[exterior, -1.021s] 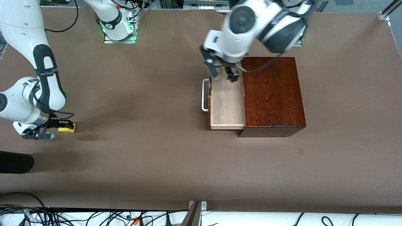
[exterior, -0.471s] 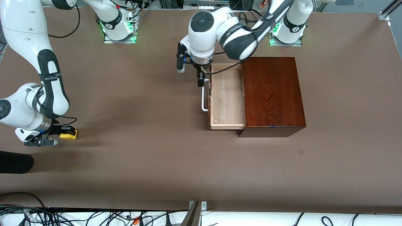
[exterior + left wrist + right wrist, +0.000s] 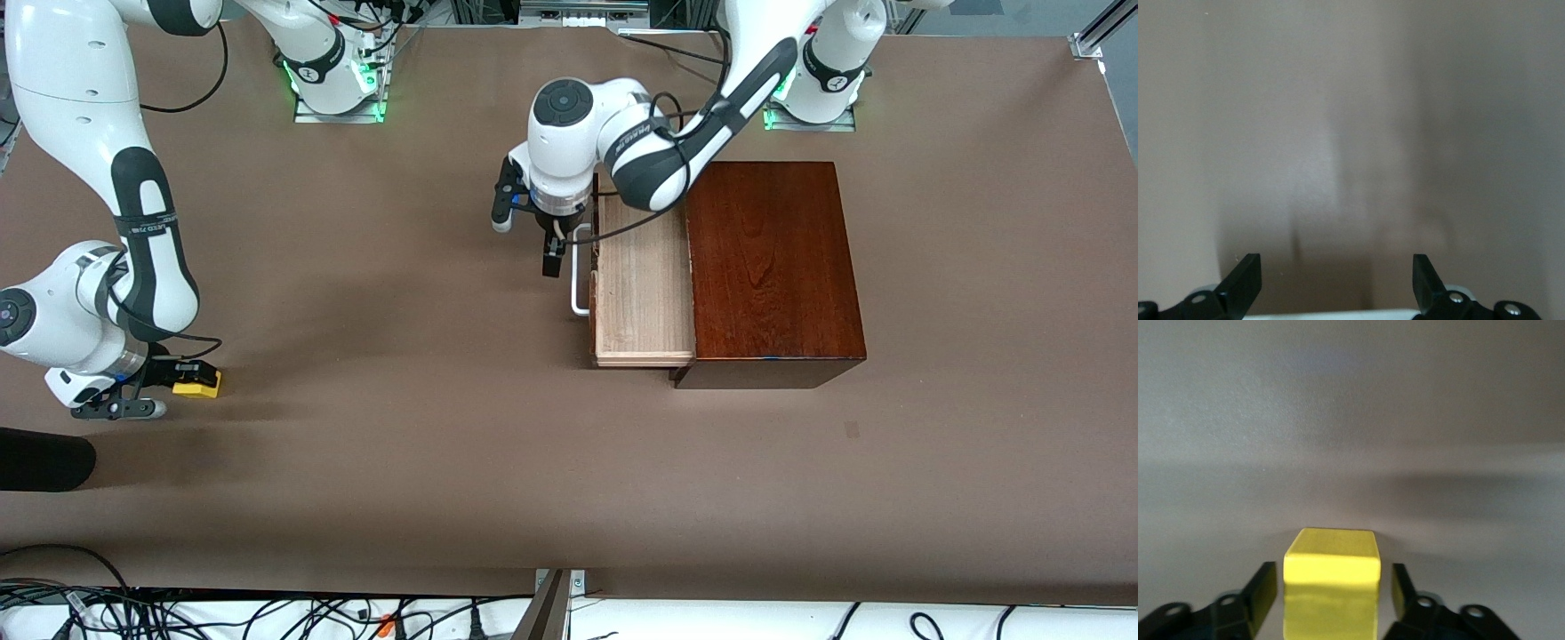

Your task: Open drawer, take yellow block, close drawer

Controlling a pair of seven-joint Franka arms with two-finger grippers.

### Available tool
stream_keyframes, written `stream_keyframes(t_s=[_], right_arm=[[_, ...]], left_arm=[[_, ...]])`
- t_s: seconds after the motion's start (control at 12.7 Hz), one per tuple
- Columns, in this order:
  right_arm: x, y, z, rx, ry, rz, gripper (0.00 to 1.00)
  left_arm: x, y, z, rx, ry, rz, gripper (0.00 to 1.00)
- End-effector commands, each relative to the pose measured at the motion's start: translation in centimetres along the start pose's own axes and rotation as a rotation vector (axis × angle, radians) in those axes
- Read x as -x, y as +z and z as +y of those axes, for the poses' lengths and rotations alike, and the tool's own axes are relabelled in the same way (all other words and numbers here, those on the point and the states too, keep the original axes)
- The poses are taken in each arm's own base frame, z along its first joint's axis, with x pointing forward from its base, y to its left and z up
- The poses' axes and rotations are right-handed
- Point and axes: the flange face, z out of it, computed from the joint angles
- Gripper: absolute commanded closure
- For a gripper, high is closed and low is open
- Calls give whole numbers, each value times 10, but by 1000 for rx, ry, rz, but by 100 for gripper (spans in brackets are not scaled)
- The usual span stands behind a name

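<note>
Right tool (image 3: 1333, 593) straddles yellow block (image 3: 1332, 568), seemingly loosened; left tool (image 3: 1337, 280) wide.

Both arms are built of glossy white shells with black bands at the joints. A round dark grey cap is set into the left arm's last joint, above the drawer's handle (image 3: 580, 271), and lettering is printed in white on the black band beside it. The same kind of lettering is carried on the right arm's black band. Thin black cables are looped along both forearms. Green lights are lit at both bases. The left gripper (image 3: 1337, 283) and the right gripper (image 3: 1333, 597) are fitted with black fingers, with small silver screws seen at their mounts.
</note>
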Motion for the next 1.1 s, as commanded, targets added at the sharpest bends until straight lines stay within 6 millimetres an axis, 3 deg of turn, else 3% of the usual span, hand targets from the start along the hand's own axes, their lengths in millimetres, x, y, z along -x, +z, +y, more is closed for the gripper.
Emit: stream_keyframes(t_s=[0.0,0.31,0.79,1.02], right_arm=[[-6,-37,-3,-36,-19,26,0],[0,-151,-10,-105,-35,44,0],[35,-257,-20,-84,42,-36,0],[59,-309,-47,-71,132,-93,0]], left_arm=[[3,15,-3,-60,19,-18,0],[19,15,-8,-38,59,-75,0],[39,13,-11,20,106,-189,0],[50,10,-20,23,92,-199,0]])
